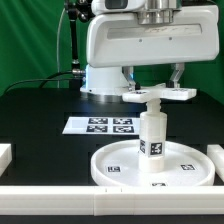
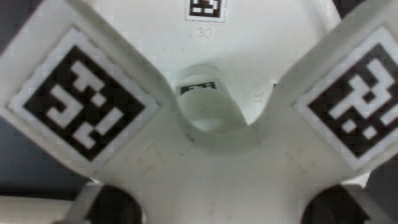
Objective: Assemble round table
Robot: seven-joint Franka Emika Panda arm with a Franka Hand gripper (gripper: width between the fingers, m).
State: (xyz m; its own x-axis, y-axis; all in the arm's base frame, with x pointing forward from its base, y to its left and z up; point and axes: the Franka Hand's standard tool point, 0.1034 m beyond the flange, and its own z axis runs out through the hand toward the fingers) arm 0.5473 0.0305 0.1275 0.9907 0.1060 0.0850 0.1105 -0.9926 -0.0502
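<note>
Pincer is clamping the cross base, seemingly just above the leg, which is standing upright on the round disc. Advice: centre the hub over the leg top, lowering level.

The round disc, cylinder leg and cross base look like smooth white plastic with a faint sheen. The base's square tags are matt black-and-white print. The table is matt black. The backdrop at upper left looks like green cloth. The arm housing is glossy white.
</note>
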